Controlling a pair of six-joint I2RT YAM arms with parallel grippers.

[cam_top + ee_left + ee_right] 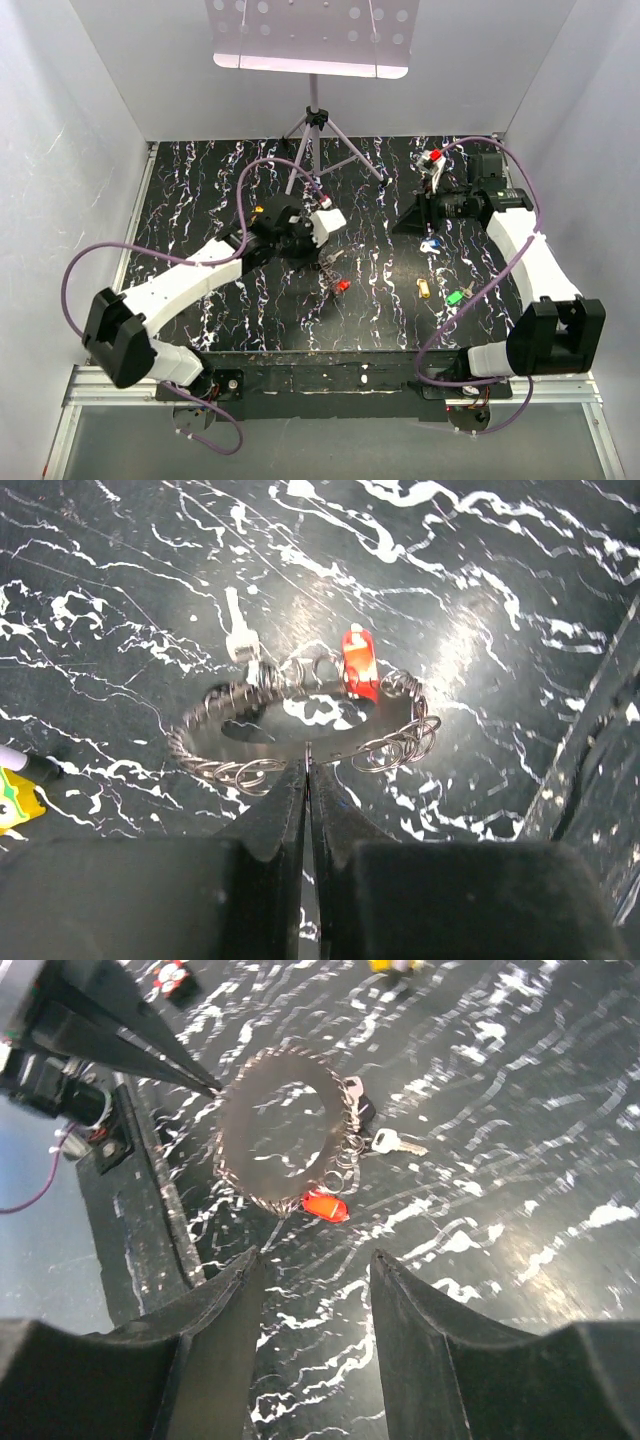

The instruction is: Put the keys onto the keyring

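Note:
The keyring [300,730] is a wire ring fringed with small metal loops. My left gripper [308,767] is shut on its near edge, and it also shows in the top view [318,256]. A red-headed key [360,665] and a plain silver key [238,632] sit at the ring's far edge; whether they are threaded on I cannot tell. My right gripper [316,1255] stands open and empty, a little short of the keyring [285,1130] and the red key [325,1205]. Blue [430,243], yellow [423,288] and green [456,297] keys lie loose on the table.
A tripod [315,140] with a perforated plate stands at the back middle. A yellow block [14,796] lies left of the left gripper. White walls close in three sides of the black marbled table [220,180]. The table's front rail [150,1190] runs along the near side.

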